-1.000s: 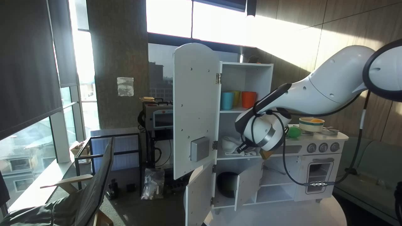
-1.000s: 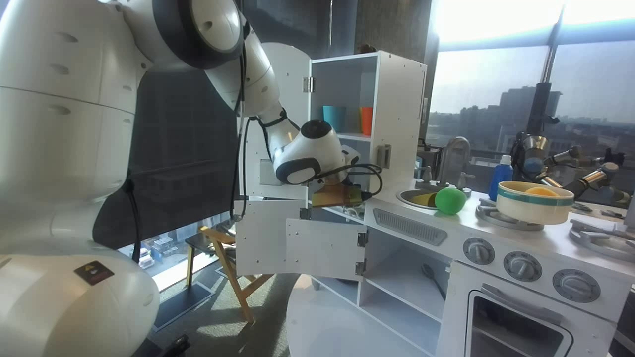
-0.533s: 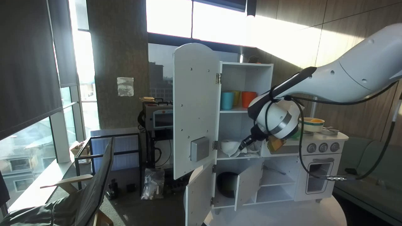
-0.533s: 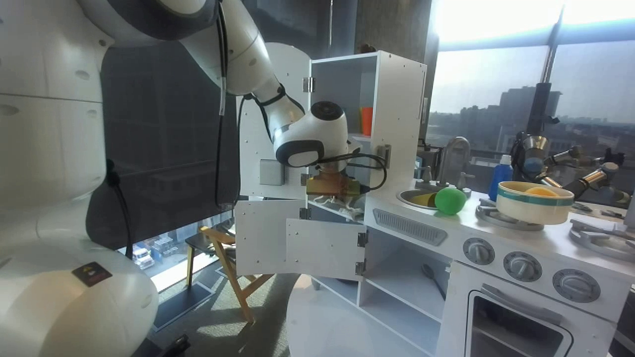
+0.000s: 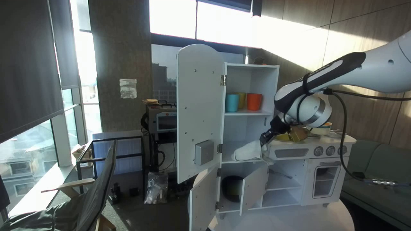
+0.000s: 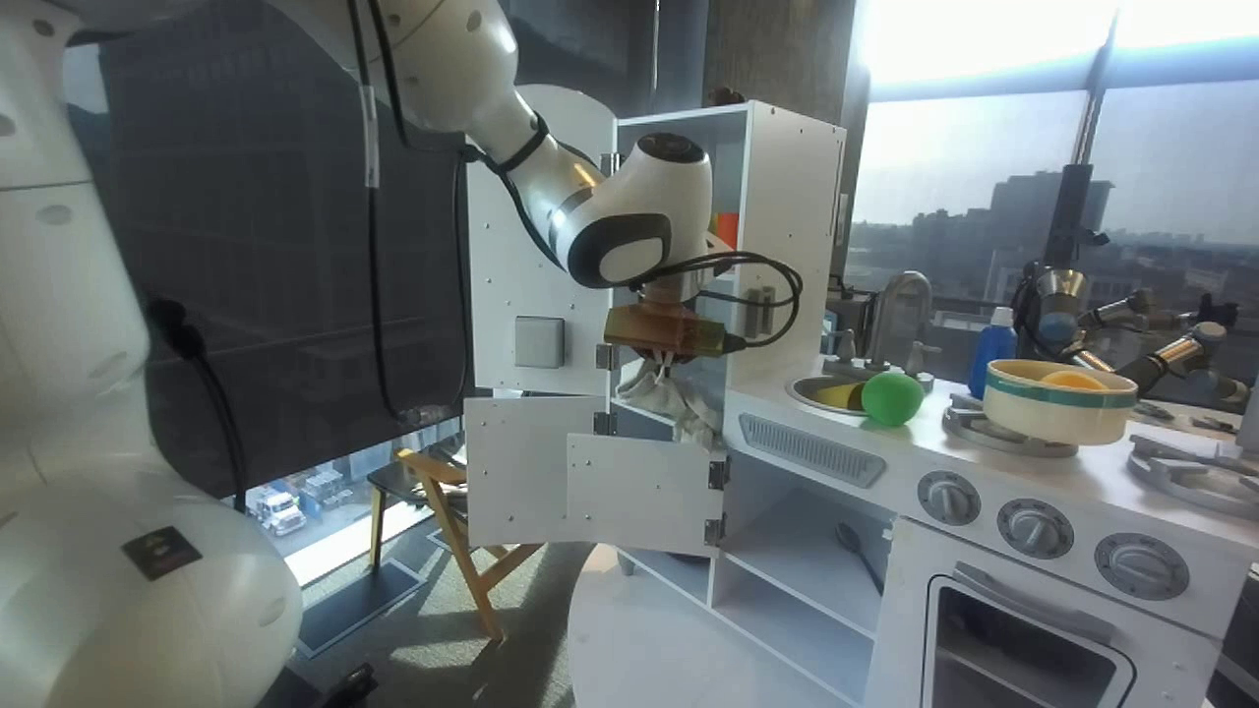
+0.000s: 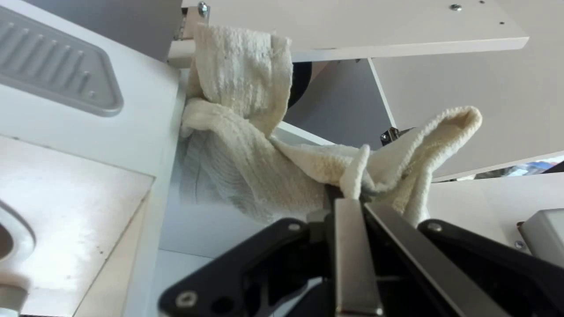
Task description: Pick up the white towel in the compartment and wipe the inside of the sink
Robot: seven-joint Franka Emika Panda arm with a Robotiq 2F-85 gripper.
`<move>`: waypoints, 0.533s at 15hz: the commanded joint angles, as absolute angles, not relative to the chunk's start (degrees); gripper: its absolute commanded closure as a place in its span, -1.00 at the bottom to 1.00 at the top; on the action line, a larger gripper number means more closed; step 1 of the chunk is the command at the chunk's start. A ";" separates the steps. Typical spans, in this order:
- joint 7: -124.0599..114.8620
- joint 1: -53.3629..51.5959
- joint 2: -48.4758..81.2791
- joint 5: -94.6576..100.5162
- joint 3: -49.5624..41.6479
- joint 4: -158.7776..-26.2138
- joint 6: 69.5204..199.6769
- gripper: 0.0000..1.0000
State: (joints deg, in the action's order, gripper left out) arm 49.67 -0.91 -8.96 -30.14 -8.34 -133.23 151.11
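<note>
One step, the pickup, looks nearly done — the hand (image 7: 362, 202) is clamped on the white towel (image 7: 264, 167), which hangs beneath it by the mouth of the compartment (image 5: 236, 130). Next, presumably — lift clear, swing to the sink (image 6: 810, 392) off the hand's side, lower, wipe.

In an exterior view, your white jointed arm (image 6: 448, 79) extends before the open white cabinet (image 6: 787, 226); the crumpled white cloth towel (image 6: 661, 396) hangs beneath your arm's amber wrist block (image 6: 659, 329). Note a green ball (image 6: 893, 398) just beside the round metal sink (image 6: 805, 389), and a cream, teal-banded pot (image 6: 1060, 418) on a grey burner (image 6: 974, 429).
</note>
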 commanded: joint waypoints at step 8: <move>30.16 1.92 -30.19 -18.28 -11.03 -134.66 130.32 0.98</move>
State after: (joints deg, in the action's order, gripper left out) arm 34.71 1.30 -25.91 -20.38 -9.46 -134.73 133.95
